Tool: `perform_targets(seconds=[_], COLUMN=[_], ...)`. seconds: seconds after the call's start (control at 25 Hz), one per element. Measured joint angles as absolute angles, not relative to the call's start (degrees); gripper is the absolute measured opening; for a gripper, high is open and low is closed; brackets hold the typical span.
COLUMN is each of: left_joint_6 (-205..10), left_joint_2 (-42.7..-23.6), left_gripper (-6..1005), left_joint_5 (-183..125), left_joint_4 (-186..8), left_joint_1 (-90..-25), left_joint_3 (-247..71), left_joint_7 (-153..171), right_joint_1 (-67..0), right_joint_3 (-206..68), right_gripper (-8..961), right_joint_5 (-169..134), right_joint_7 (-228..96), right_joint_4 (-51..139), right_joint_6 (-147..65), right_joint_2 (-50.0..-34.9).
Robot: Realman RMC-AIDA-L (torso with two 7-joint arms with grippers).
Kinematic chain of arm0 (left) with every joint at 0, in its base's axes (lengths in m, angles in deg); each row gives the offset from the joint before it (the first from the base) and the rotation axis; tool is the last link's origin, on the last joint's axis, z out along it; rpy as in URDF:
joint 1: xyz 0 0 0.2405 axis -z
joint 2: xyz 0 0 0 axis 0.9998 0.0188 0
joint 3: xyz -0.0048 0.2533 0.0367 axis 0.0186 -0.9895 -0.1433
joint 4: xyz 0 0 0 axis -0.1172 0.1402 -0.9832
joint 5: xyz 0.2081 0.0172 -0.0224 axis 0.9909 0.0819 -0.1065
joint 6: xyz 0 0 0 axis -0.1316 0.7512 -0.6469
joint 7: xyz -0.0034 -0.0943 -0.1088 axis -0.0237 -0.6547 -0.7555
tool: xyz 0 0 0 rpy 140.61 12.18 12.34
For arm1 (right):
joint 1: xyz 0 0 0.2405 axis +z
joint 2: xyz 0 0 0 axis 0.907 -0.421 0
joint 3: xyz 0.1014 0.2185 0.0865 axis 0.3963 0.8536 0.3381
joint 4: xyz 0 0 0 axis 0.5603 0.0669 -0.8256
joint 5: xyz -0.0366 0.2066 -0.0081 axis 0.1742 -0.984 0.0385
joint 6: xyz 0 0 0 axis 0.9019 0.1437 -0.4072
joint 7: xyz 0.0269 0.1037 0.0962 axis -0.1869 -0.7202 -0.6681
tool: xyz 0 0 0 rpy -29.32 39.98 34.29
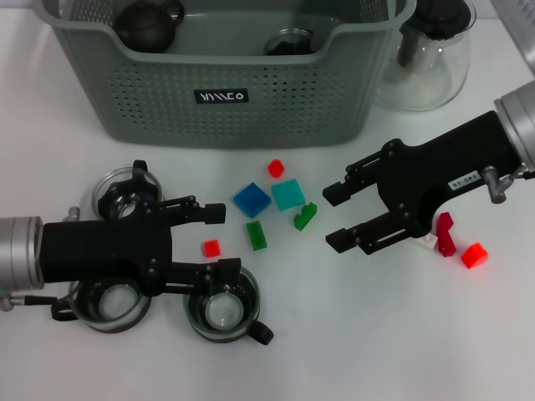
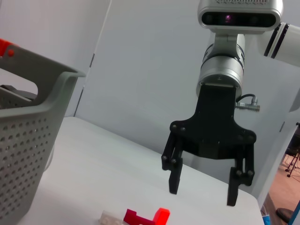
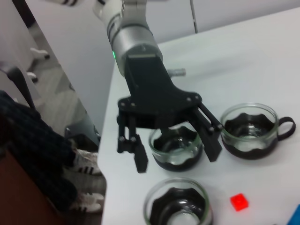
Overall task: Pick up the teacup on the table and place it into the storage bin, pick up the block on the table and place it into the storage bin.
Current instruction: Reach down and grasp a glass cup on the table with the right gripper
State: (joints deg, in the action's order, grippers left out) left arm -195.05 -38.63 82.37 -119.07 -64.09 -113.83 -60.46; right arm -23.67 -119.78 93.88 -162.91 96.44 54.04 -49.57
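Teacup [image 1: 221, 311] sits just beneath the spread left pincer [image 1: 219, 242].

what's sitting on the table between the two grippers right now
In the head view, between left gripper and right gripper: small red block, green blocks, blue block, teal block.

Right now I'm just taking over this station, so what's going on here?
Neither claw holds anything. The left claw is open above three glass teacups, with a small red block between its fingers. The right claw is open beside the scattered blocks in the middle of the table. The storage bin at the back already holds a dark teapot and another cup.
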Motion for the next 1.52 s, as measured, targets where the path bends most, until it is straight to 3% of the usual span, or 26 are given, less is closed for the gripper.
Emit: perform_targets(seconds=[0.44,1.16,1.52], left_joint_6=[-195.17,-196.63,-196.79], left_joint_2=[-38.53,-36.39,-36.36], left_gripper=[864,863,862], left_joint_5=[83.36,86.87,86.97], left_joint_4=[-122.32,-127.77,-127.80], left_joint_1=[-64.67,-65.49,-65.55], left_joint_3=[-114.12,-113.74,-113.75], left_joint_7=[-60.07,-59.86,-59.86], right_joint_1=[-19.04,-7.18,-6.03], right_joint_3=[-130.17,-154.41,-165.27], right_gripper=[680,678,678], right_joint_5=[94.80,89.39,88.83], right_joint_7=[-168.37,-186.48,-189.29], right_joint_4=[95.76,91.42,90.03], right_joint_6=[49.43,34.45,25.33], right_joint_2=[-50.04,-50.71,-51.10])
